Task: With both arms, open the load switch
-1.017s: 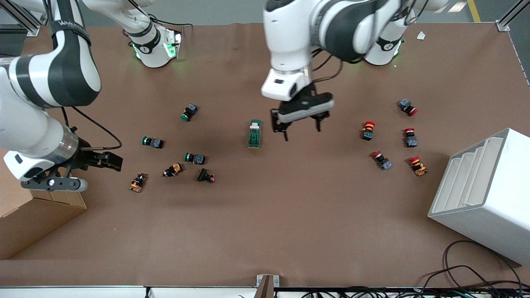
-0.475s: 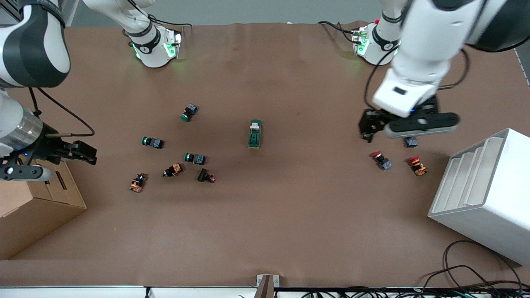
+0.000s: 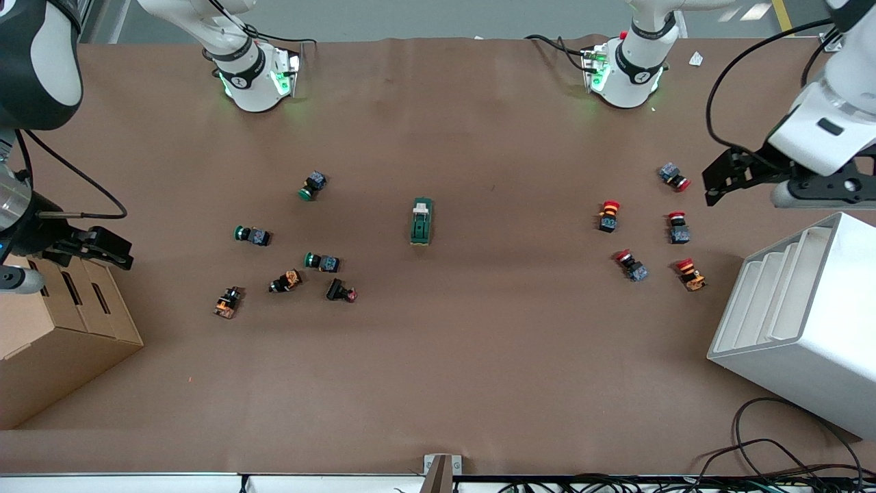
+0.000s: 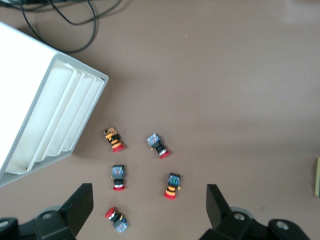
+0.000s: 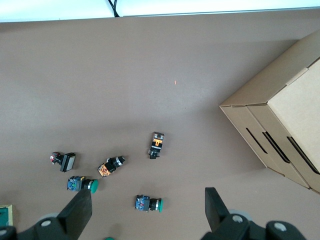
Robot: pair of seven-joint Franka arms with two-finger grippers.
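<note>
The load switch (image 3: 421, 221), a dark green block with a white toggle at the end farther from the front camera, lies alone mid-table with nothing touching it. Only its edge shows in the left wrist view (image 4: 317, 176), and a corner in the right wrist view (image 5: 4, 215). My left gripper (image 3: 727, 177) hangs open and empty over the left arm's end of the table, above the red push buttons (image 4: 172, 185) beside the white rack. Its wide-spread fingers (image 4: 80, 207) frame some of these buttons. My right gripper (image 3: 102, 248) is open and empty over the cardboard box's edge, above a green push button (image 5: 149, 203).
A white stepped rack (image 3: 807, 308) stands at the left arm's end, a cardboard box (image 3: 61, 335) at the right arm's end. Green and orange push buttons (image 3: 321, 261) lie toward the right arm's side, red ones (image 3: 677, 227) toward the left arm's. Cables (image 3: 787, 452) trail at the near edge.
The left gripper swung from beside the load switch out to the left arm's end of the table. The right gripper drew back toward the cardboard box. The load switch stayed put.
</note>
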